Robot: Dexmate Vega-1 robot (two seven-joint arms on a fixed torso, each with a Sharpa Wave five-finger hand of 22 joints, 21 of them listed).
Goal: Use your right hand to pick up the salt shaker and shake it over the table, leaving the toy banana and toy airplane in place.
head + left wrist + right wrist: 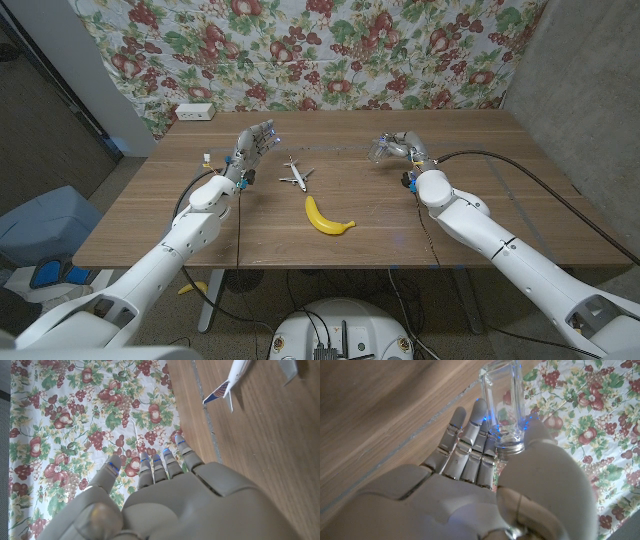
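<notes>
The salt shaker [504, 407] is clamped between the thumb and the other fingers [470, 435] of the right hand [485, 485] — a clear glass body with a metal cap, and the cap end is seen nearest the palm in the right wrist view. In the head view the right hand [398, 148] is seen holding the shaker [381, 150] on the side of the fingers facing the table's middle; the glass is held up off the wooden table [480, 210].

The left hand [255, 142] is held with nothing in it, its fingers [165, 462] straight and slightly apart, pointed toward the floral cloth [75, 420] that hangs behind the table.

The toy airplane [294, 174] is found just beside the left hand, on the side toward the right hand; its tail [225, 390] is seen beyond the left fingertips in the left wrist view. Farther from both hands, nearer the robot, the toy banana [326, 219] is laid on the wood, apart from the airplane.
</notes>
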